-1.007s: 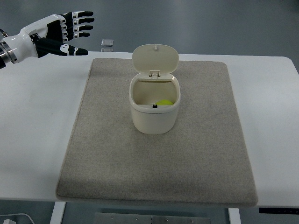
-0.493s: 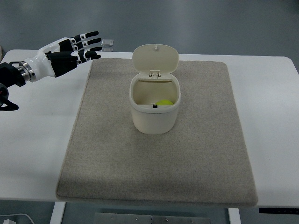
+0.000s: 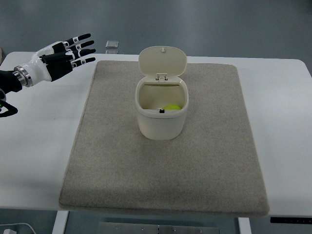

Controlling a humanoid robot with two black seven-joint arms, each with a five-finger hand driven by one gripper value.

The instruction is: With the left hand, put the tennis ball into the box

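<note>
**Ball in the bin, left hand empty at the far left**

While the left hand (image 3: pixel 66 52) hangs above the white tabletop (image 3: pixel 34 146) near its far left corner, its fingers (image 3: pixel 82 37) are stretched out straight and slightly fanned, pointing toward the right, and they hold nothing. The white forearm runs back to the picture's left edge, where a dark joint and a loop of black cable show. The hand is well apart from the bin, off the mat's left border.

A grey-beige mat (image 3: pixel 209 165) covers most of the tabletop. On it, a little back from the middle, stands a cream lidded box (image 3: pixel 161 122), rounded like a small waste bin, upright. Its hinged lid (image 3: pixel 162 60) is swung open and stands up behind the opening, on the far side. Inside the box, low down and toward the right of the opening, lies the yellow-green tennis ball (image 3: pixel 171 107); only part of it shows past the near rim. A small dark catch sits at the middle of the front rim.

Beyond the tabletop's far edge, on the grey floor and just right of the fingertips, lies a small pale square object (image 3: pixel 112 44); what it is cannot be told. At the bottom left corner a white cable (image 3: pixel 12 229) shows under the tabletop.
</note>
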